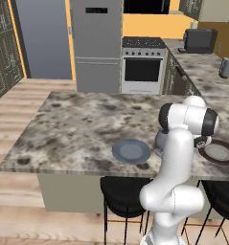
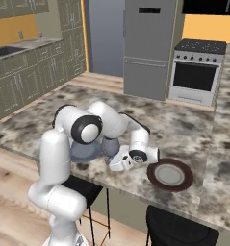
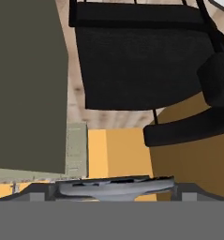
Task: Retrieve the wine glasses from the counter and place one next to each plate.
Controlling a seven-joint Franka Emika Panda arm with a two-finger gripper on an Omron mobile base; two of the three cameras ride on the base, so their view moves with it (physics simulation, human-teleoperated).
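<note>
On the stone bar top [image 1: 77, 129], two plates: blue-grey plate [image 1: 131, 151] near the front edge, brown-rimmed plate [image 2: 170, 175] further along the same edge toward the stove side. Arm is folded low over the bar top between them. Gripper [image 2: 117, 163] sits just above the stone, next to the brown-rimmed plate, apart from it. A dark grey rounded shape [image 2: 110, 145] sits just behind the wrist, between the plates; probably the goblet, but mostly hidden by the arm, so can't confirm. Can't tell whether the fingers are spread, closed or pinching anything. Hand view has a grey disc-like edge [image 3: 114, 186] right at the bottom between the finger bases; could be a glass foot or rim, unclear. Beyond it, black stool seats [image 3: 137, 61] and wood floor. Back counter [image 1: 207, 72] runs along the right wall with a toaster [image 1: 228, 67] on it. Black stool [image 1: 124, 191] tucked under the bar below the blue-grey plate.
</note>
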